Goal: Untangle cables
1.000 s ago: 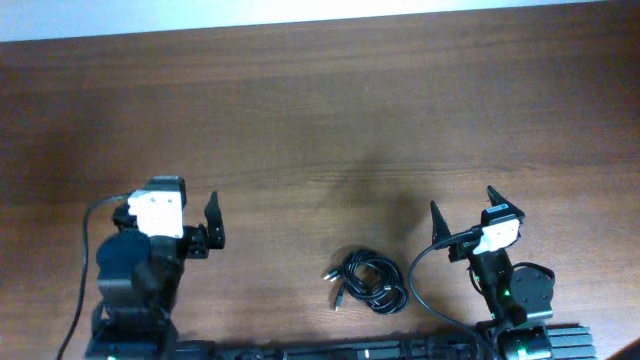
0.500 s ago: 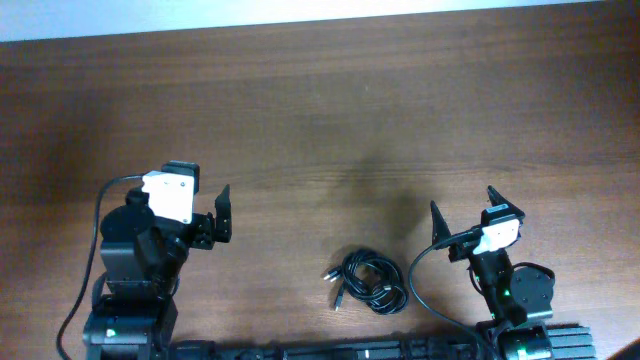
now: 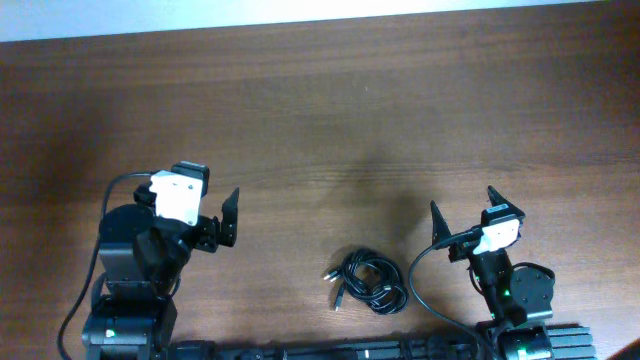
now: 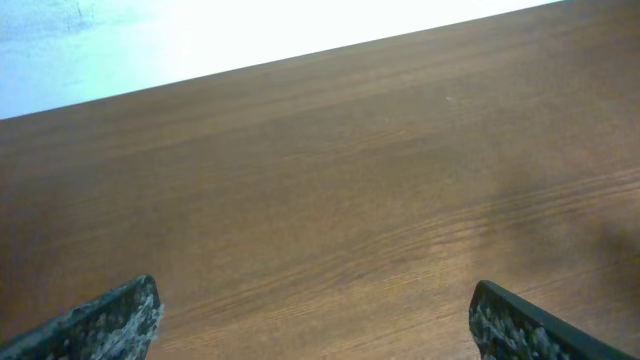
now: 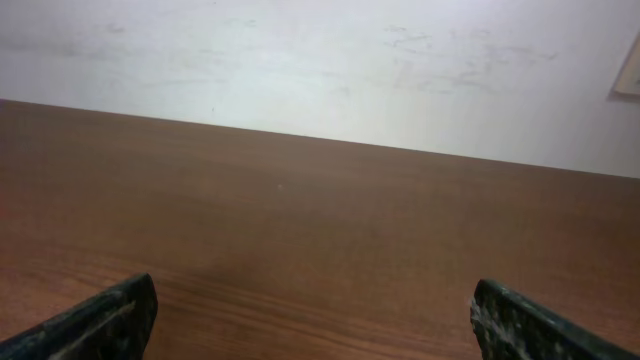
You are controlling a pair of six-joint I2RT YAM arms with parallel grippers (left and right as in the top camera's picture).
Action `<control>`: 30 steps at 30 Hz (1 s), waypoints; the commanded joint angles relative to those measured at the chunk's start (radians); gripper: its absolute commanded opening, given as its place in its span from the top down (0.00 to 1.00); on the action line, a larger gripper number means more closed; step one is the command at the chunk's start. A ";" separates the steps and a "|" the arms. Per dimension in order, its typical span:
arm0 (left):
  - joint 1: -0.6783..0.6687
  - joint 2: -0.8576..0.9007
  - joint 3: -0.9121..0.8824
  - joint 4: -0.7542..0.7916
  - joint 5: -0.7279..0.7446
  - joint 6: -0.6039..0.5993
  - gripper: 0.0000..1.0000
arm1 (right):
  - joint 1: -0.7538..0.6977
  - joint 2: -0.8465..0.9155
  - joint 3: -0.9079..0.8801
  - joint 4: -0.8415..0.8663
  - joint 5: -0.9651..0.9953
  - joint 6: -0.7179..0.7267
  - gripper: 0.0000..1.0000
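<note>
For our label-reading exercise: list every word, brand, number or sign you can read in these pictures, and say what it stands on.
None: no word, number or sign can be read on the cables, the table or the wall. The wall's faint marks look like scuffs, not letters.

The left arm [image 3: 135, 268] and right arm [image 3: 512, 287] are showing black bodies with white wrist blocks [image 3: 178, 195]; thick black wires [image 3: 411, 280] are looping off them, and the fingers [image 4: 120, 320] are looking dark and speckled.
</note>
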 commanded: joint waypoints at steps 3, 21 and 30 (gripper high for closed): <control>-0.004 -0.002 0.021 -0.029 0.015 0.013 0.01 | 0.003 -0.003 -0.005 -0.006 0.005 0.002 0.01; -0.004 -0.002 0.021 -0.041 0.016 0.013 0.01 | 0.003 -0.003 -0.005 -0.006 0.005 0.002 0.01; -0.004 0.002 0.021 -0.041 0.026 0.013 0.01 | 0.003 -0.003 -0.005 -0.006 0.005 0.002 0.01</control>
